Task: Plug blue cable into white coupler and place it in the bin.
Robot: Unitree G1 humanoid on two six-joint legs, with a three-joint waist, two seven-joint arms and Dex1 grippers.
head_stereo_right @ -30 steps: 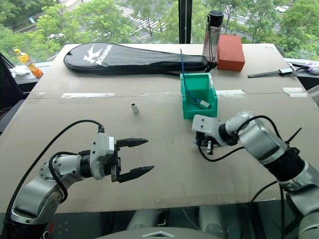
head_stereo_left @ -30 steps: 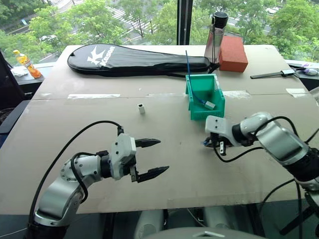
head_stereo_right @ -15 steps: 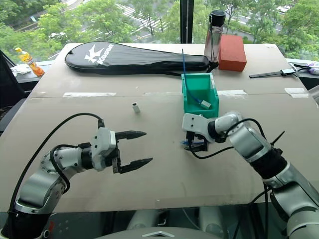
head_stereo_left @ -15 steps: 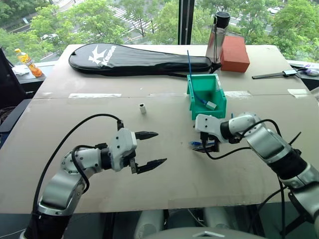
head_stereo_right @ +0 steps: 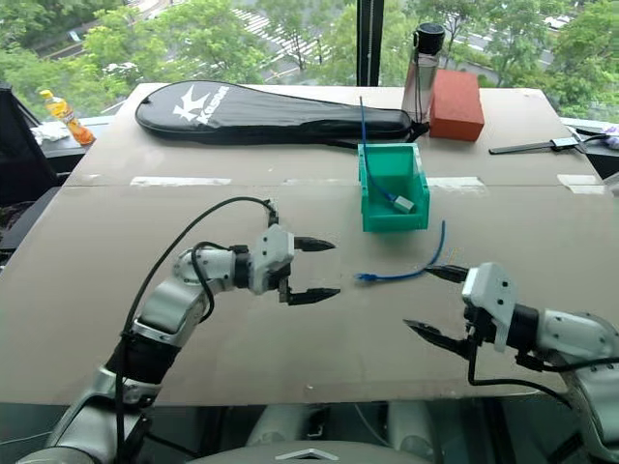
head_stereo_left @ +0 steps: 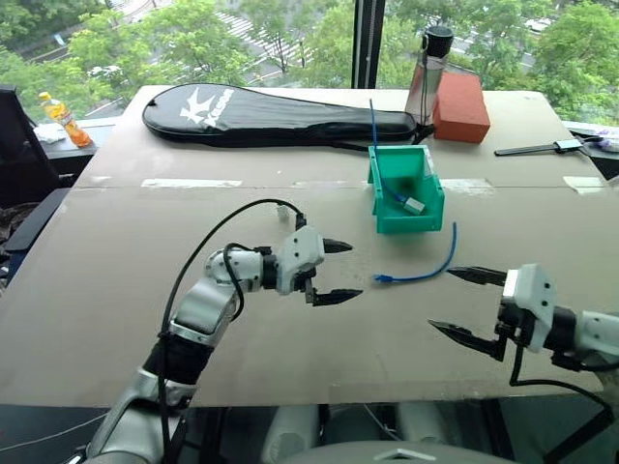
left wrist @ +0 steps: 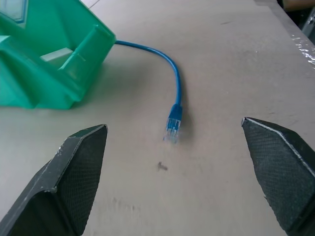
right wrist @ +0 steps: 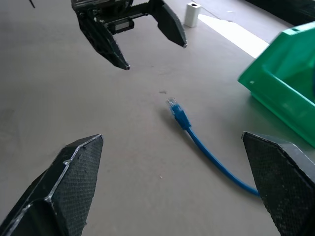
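Blue cable (head_stereo_left: 423, 268) loose on bench (head_stereo_left: 116, 251), just in front of bin (head_stereo_left: 406, 208), plug end toward left gripper (head_stereo_left: 334, 272), fingers spread, empty. Right gripper (head_stereo_left: 466, 305) likewise wide, empty. White coupler (right wrist: 192, 14) beyond left gripper, untouched. Mating not begun; next, likely grasp near plug.

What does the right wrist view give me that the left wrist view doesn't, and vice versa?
Right wrist view: the white coupler, upright, and the open left gripper facing the plug. Left wrist view: a white block inside the bin. Shared: the blue cable lying free beside the bin.
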